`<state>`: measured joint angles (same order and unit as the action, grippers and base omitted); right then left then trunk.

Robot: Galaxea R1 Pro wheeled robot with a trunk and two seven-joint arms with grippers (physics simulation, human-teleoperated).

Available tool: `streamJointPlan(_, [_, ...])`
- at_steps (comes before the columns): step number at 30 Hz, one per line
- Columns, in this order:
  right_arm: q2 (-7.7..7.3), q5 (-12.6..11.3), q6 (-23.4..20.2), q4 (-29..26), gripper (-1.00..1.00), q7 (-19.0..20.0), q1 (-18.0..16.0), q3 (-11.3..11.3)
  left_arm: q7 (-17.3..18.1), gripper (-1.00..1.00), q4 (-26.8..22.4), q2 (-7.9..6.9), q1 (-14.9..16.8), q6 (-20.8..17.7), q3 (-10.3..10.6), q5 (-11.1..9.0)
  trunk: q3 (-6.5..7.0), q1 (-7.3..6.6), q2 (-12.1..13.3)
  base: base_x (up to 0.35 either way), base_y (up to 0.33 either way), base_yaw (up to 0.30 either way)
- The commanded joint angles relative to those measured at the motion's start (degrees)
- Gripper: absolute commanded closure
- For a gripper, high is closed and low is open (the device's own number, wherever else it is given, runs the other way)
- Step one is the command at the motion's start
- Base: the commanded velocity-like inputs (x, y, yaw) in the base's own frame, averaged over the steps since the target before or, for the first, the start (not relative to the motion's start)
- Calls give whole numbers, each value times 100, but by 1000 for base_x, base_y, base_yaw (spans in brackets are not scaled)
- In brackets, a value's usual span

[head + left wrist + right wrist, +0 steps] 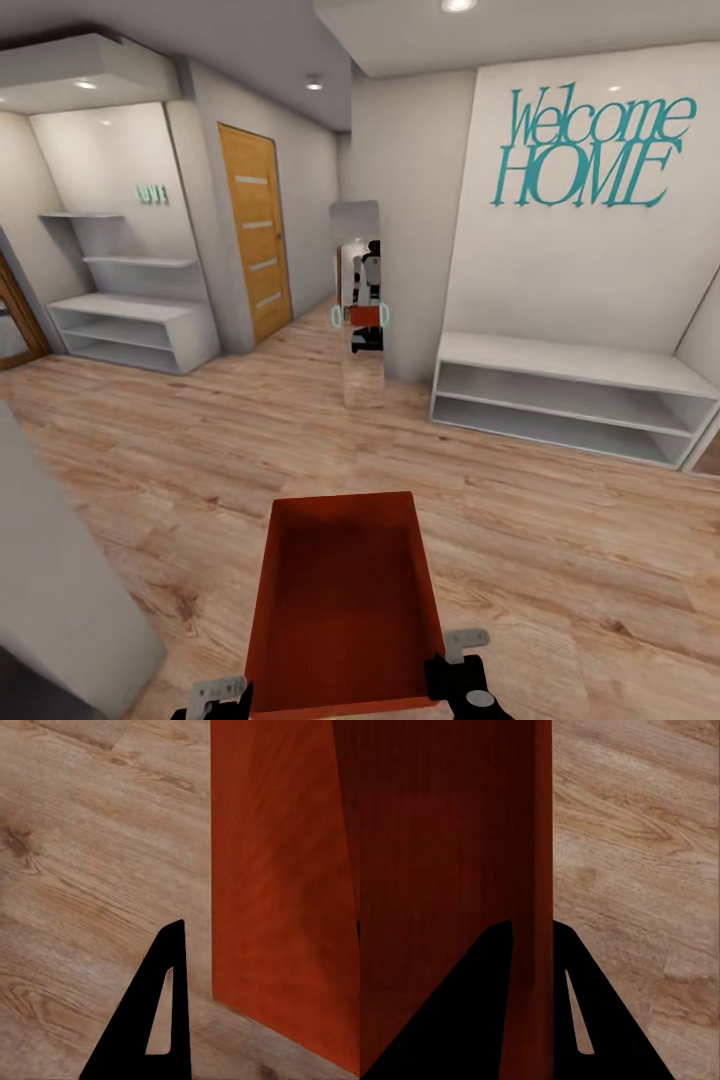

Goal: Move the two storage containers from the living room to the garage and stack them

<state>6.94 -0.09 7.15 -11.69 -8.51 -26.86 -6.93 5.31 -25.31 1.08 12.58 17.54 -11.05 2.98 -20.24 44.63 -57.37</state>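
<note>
Low at six o'clock in the head view, a red-orange storage container (345, 600) is carried open side up above the light wood plank floor (560, 520). The right gripper (531, 1001) has its two fingers closed down to a narrow gap astride the bin's thin right wall, one inside and one outside. Of the left gripper (150, 1020), one dark finger sits just beside the bin's outer left wall; how wide it stands I cannot tell. Ahead at twelve o'clock a tall mirror (358, 300) leans by the corner, a white bench shelf (570, 395) at two o'clock, a wooden door (255, 230) at eleven.
</note>
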Motion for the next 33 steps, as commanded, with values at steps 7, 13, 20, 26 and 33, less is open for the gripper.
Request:
streamJointPlan(7, [-9,50,23,-17,100,-117,-12,341,-4,100,9,-52,-2,4,-99,1,-6,4,-4,344,0,0])
streamJointPlan(13, [-9,53,23,-17,100,-117,-12,341,-4,100,9,-49,-2,4,-99,1,-6,4,-4,344,0,0])
streamJointPlan(20, [-9,49,23,-17,100,-117,-12,341,-4,100,9,-49,-2,4,-99,1,-6,4,-4,344,0,0])
streamJointPlan(26, [-9,50,23,-17,100,-118,-12,341,-4,100,9,-49,-2,4,-99,1,-6,4,-4,344,0,0])
streamJointPlan(33, [-9,47,23,-17,100,-117,-12,341,-4,100,9,-49,-2,4,-99,1,-6,4,-4,344,0,8])
